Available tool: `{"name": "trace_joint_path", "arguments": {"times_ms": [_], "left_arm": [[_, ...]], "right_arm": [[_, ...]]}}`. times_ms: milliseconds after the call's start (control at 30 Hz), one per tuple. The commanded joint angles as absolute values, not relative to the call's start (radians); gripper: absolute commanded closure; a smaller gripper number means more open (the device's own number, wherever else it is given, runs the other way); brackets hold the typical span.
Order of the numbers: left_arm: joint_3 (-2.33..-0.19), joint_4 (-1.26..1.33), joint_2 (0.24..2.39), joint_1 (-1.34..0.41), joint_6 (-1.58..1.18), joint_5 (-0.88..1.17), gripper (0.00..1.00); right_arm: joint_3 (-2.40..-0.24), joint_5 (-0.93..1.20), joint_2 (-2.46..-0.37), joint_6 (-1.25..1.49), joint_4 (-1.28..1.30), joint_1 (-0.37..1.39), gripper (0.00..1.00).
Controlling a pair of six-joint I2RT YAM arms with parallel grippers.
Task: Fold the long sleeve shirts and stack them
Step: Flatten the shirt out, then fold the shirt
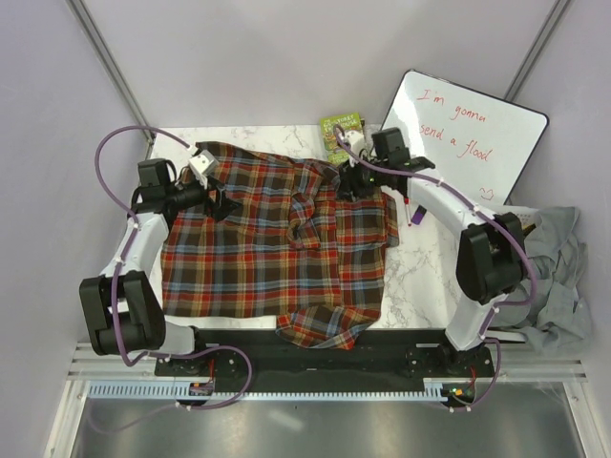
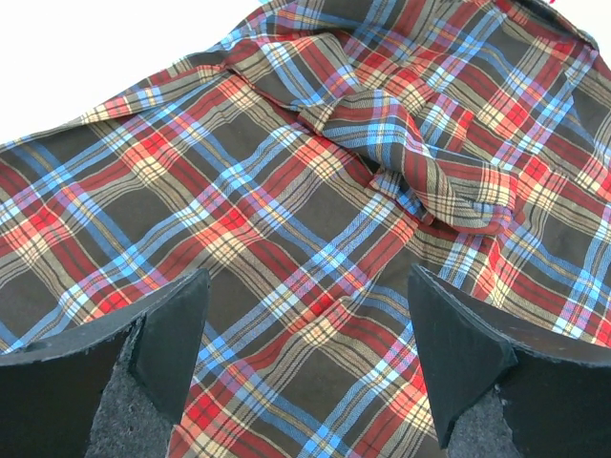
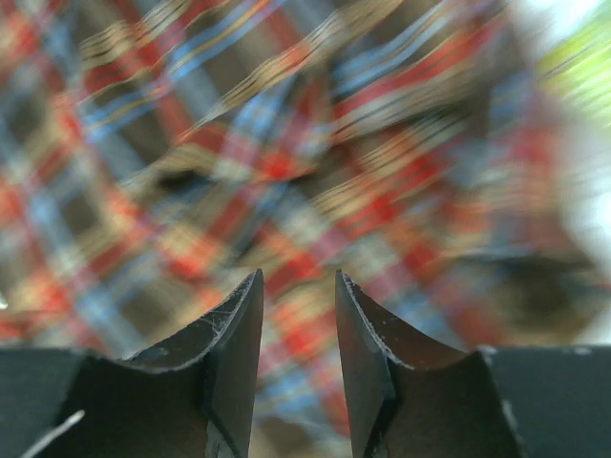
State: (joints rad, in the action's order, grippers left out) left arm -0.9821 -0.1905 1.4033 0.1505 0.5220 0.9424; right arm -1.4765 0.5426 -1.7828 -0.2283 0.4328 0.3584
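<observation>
A plaid long sleeve shirt (image 1: 277,243) in red, brown and blue checks lies spread over the table, with a rumpled fold near its middle and one corner hanging over the near edge. My left gripper (image 1: 221,202) hovers over the shirt's far left part. In the left wrist view it (image 2: 307,277) is wide open and empty above flat plaid cloth (image 2: 315,191). My right gripper (image 1: 348,181) is over the shirt's far right edge. In the right wrist view it (image 3: 298,277) shows a narrow gap between its fingers, nothing in it, and blurred plaid (image 3: 239,143) beyond.
A whiteboard (image 1: 468,134) with red writing leans at the back right. A green book (image 1: 342,127) lies at the back edge. A red pen (image 1: 409,215) lies right of the shirt. A grey cloth heap (image 1: 558,267) lies off the table's right side.
</observation>
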Motion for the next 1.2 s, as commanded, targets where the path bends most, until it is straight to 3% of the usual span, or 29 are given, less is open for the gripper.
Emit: {"name": "trace_joint_path", "arguments": {"times_ms": [0,167,367,1167], "left_arm": [[-0.982,-0.183,1.371,0.138,0.534,0.905,0.10],[-0.953,-0.184,1.344,0.137,0.508,0.893,0.10],[-0.939,-0.196,1.318,0.137,0.483,0.874,0.10],[-0.945,-0.202,1.296,0.132,0.489,0.858,0.09]], "right_arm": [[-1.398,0.631,-1.819,0.130,0.347,0.419,0.57],[-1.350,0.589,-1.871,0.209,0.188,0.451,0.56],[-1.410,0.581,-2.008,0.245,0.170,0.451,0.56],[-1.275,0.638,-2.049,0.382,0.109,0.482,0.51]]}}
